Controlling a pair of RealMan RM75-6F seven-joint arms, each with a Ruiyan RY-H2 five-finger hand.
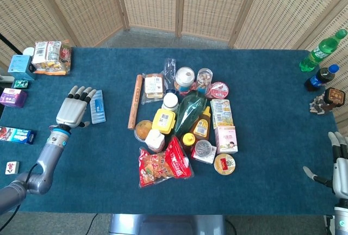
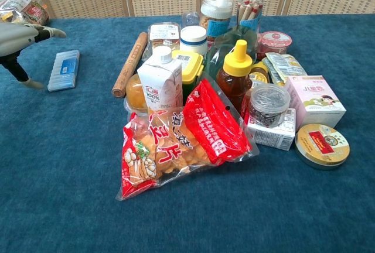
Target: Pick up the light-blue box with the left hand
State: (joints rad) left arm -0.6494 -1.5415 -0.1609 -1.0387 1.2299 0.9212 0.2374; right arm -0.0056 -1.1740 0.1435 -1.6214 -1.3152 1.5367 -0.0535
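Light-blue box (image 1: 97, 106) flat on table | left hand (image 1: 72, 111) just beside it, fingers spread, holding nothing

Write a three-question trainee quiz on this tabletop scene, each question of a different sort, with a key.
1. True or false: the left hand already holds the light-blue box.
2. Multiple choice: in the head view, where does the light-blue box lie relative to the wooden rolling pin? A) to its left, B) to its right, C) on top of it.
3. Fill in: the honey bottle in the central pile has a ____ cap.

Key
1. False: the box lies flat on the blue tabletop, and the hand is beside it with fingers spread, gripping nothing.
2. A.
3. Yellow.
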